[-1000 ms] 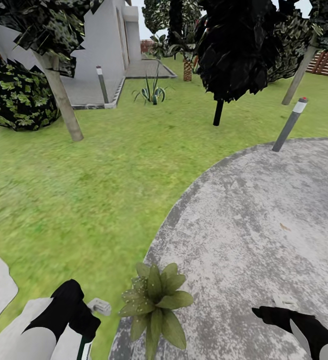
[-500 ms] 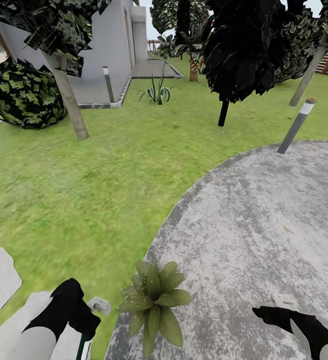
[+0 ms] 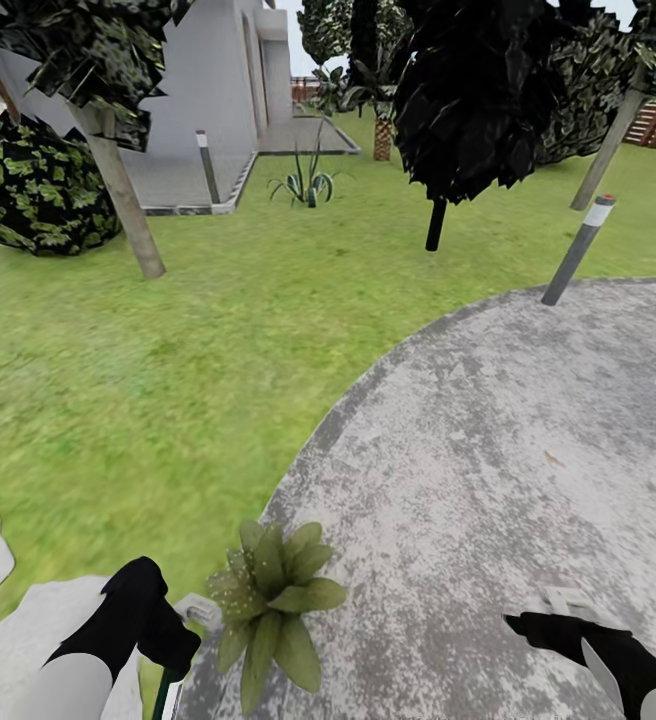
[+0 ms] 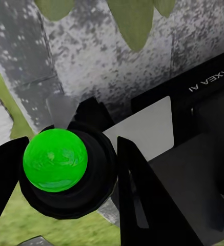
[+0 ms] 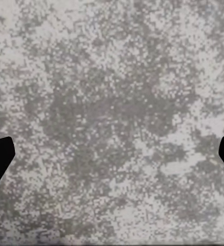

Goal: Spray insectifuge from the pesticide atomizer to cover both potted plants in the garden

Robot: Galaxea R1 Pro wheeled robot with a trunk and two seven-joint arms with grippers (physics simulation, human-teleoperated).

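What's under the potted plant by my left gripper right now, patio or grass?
The potted plant sits at the rim of the grey paved patio, with lawn just beyond. Its leaves cover its pot and the ground directly beneath, so the exact footing can't be seen.

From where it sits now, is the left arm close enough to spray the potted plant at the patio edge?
Probably yes: the left gripper, holding the pesticide atomizer, sits right beside the potted plant, with nothing between them.

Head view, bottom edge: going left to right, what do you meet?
Left gripper on the spray bottle → potted plant at the paved circle's edge → right gripper over bare paving.
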